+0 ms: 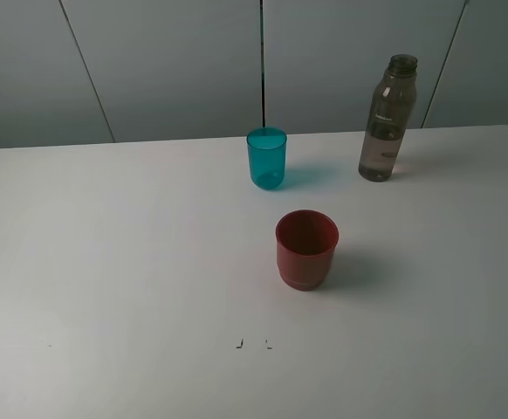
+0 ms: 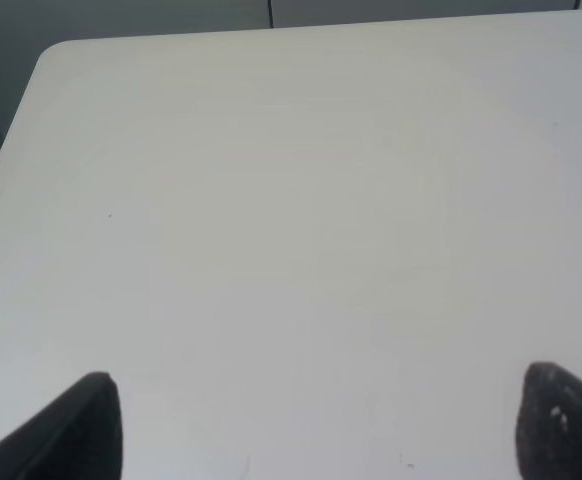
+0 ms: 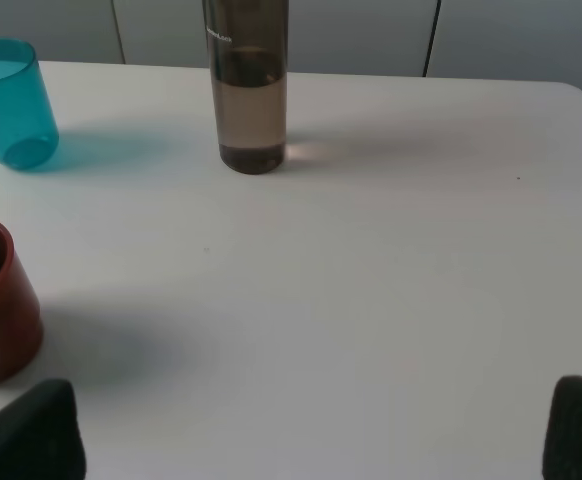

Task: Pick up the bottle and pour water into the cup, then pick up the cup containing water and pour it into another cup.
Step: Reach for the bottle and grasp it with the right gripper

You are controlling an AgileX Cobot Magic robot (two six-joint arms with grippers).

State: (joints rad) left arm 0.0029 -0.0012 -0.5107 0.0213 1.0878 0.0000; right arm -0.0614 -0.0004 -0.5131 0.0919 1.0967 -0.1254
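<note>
- Bottle (image 1: 388, 118) pickup is judged to be the step in hand, since nothing is held yet. It's stood upright at the far right of the table (image 1: 106, 262), well apart from both cups.
- Left gripper (image 2: 321, 425) is seen spread open over bare tabletop, with nothing between its tips.
- Teal cup (image 1: 266, 157) is parked far-centre and the red cup (image 1: 306, 249) nearer. Both should be steered clear of.
- Right gripper (image 3: 311, 430) is opened wide and empty, with the bottle ahead. The body should be gripped squarely below the neck and lifted upright.
- Looks-wise: tall, smoky grey-brown, see-through, narrow neck, small white print, seemingly part-filled.
</note>
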